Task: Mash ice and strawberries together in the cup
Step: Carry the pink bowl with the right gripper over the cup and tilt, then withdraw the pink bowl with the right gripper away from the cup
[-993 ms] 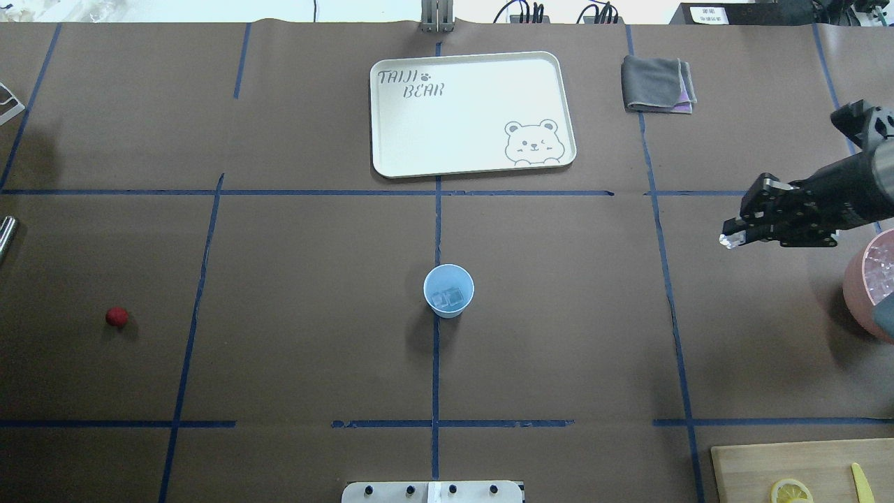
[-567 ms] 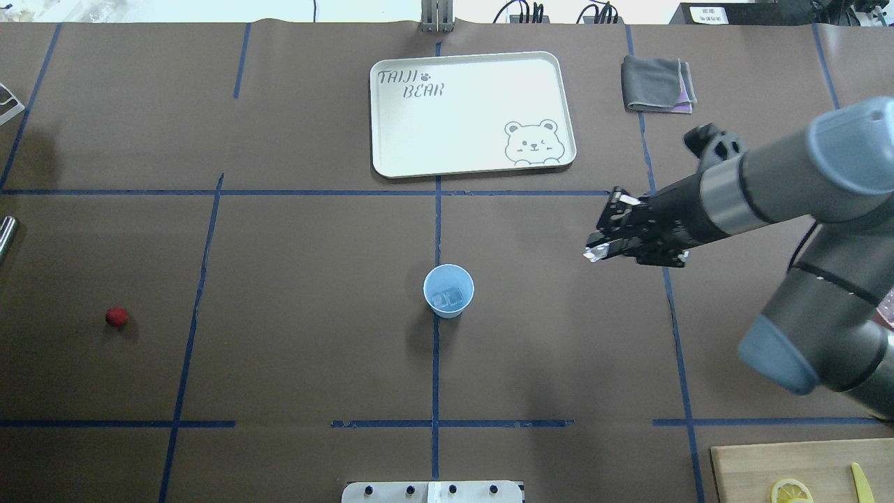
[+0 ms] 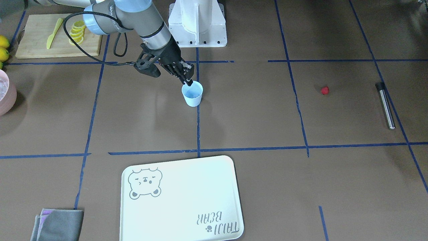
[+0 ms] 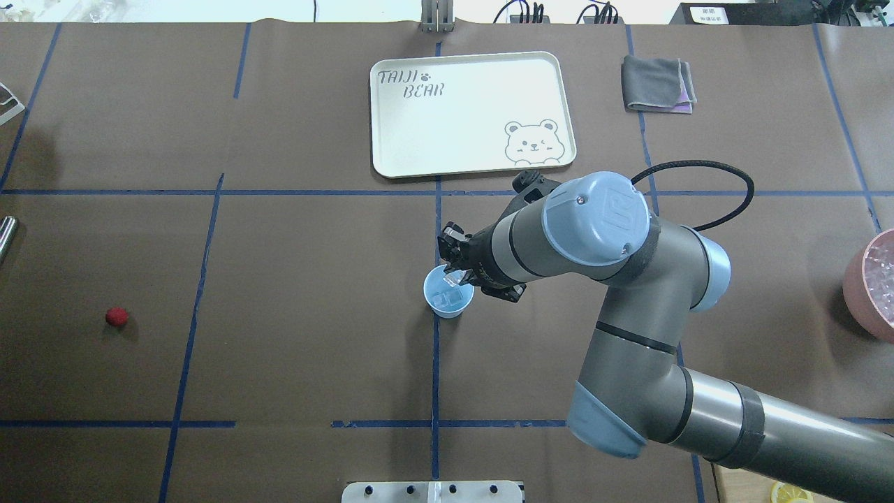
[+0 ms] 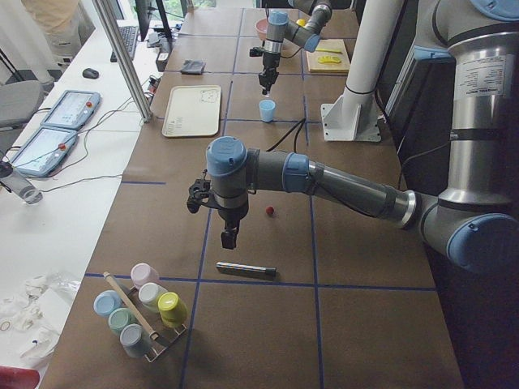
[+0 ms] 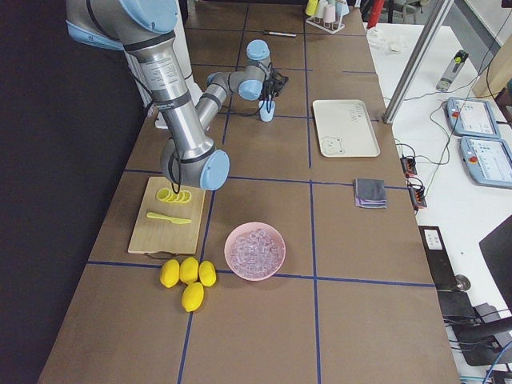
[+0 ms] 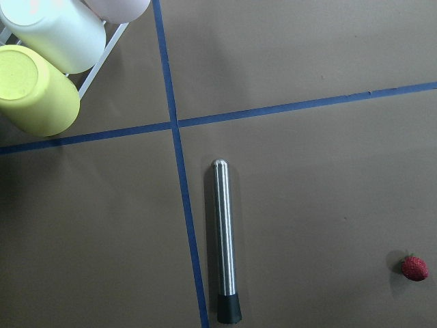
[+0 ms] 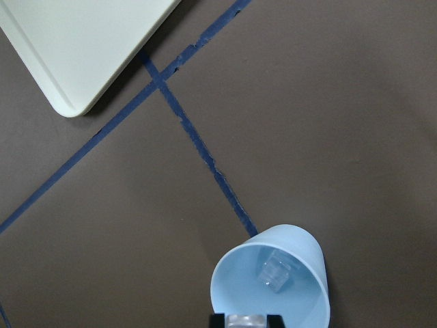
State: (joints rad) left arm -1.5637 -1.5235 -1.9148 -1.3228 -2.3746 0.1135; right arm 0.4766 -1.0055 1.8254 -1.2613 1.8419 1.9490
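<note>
Right gripper (image 4: pixel 457 274) tilted down over the cup (image 4: pixel 448 293), fingertips just above the rim on the side the arm comes in from; pinched narrow on a clear ice chunk (image 4: pixel 457 279), seen in the right wrist view as a pale block (image 8: pixel 246 320) between two dark tips at the bottom edge, just above the cup's mouth (image 8: pixel 270 280). Standing upright on a blue tape line near the middle of the table, pale blue and tapered; at its bottom, clear ice cubes (image 8: pixel 275 270), loose and apart from the held one.

Strawberry (image 4: pixel 116 316) alone on the brown cover, well apart from the cup on the robot's left; small, red, untouched. Near it, lying flat just beside a tape line, a metal rod (image 7: pixel 224 239) with a black cap at one end; berry (image 7: pixel 414 268) and rod not touching.

Left gripper (image 5: pixel 229 239) pointing down above the table near strawberry and rod (shown only in the side view along the table, so cannot tell how far apart its fingers stand).

Beyond the cup, a cream tray (image 4: pixel 475 112) with a bear drawing; to its right a folded grey cloth (image 4: pixel 656 84). At the table's right end, a pink bowl (image 6: pixel 254 250) of ice, a wooden board (image 6: pixel 152 228) with lemon slices (image 6: pixel 174 195), and whole lemons (image 6: pixel 188 276) just beside it.
</note>
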